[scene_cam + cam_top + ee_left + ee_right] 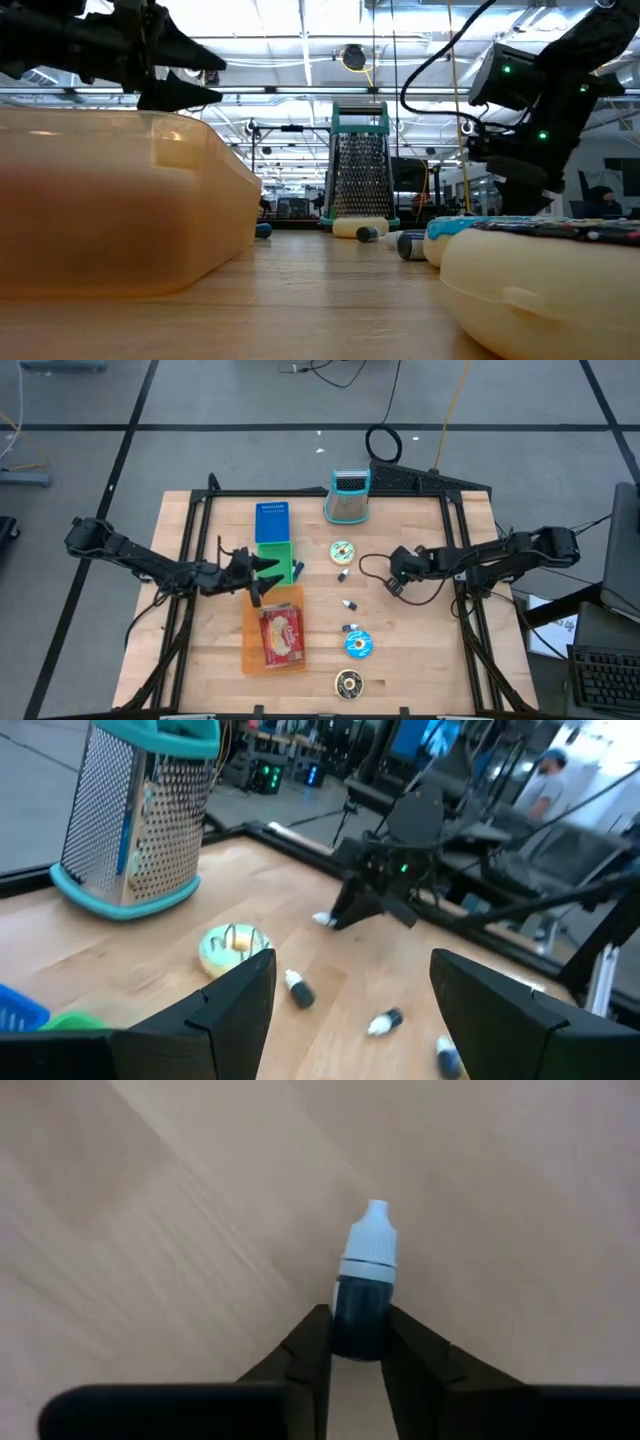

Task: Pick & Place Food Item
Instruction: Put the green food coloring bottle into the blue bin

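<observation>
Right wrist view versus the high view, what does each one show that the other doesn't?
Only the right wrist view shows the right gripper closed on a small dark dropper bottle with a white cap, against bare wood. Only the high view shows the whole layout: the grater, the orange tray under the left gripper, and the round iced toy donuts. Both show the wooden table and the right gripper.

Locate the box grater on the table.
In the high view the box grater stands upright at the table's far edge, middle, beyond the green-and-white iced donut and right of the blue box.
</observation>
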Robot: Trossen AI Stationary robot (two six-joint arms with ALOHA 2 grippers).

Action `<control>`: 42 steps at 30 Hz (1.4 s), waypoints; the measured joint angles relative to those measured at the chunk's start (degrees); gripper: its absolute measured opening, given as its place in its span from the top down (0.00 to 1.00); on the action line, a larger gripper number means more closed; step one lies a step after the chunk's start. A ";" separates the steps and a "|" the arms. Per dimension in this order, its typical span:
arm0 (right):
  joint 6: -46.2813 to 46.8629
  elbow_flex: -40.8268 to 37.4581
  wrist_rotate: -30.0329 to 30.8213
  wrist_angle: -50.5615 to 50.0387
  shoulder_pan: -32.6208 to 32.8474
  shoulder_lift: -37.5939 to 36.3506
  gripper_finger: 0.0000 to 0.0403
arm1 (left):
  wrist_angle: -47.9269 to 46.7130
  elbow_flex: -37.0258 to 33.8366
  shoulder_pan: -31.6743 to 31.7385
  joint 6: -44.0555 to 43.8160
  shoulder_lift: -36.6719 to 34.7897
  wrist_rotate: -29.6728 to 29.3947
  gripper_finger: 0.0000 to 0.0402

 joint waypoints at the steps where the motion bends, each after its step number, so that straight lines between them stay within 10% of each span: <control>1: -1.48 0.07 0.00 2.56 -0.02 -0.31 0.85 | 1.08 0.00 0.01 -0.06 0.01 0.00 0.33; 17: -33.15 0.27 -14.86 44.66 4.29 -2.51 0.84 | 11.01 13.56 3.11 8.19 18.99 3.83 0.33; 29: -39.49 0.27 -16.42 54.51 10.18 -2.51 0.84 | 10.60 33.91 6.27 17.81 36.79 17.79 0.33; 42: -43.88 0.31 -15.88 66.05 12.37 -2.53 0.84 | 10.67 36.70 6.57 18.54 38.30 18.51 0.33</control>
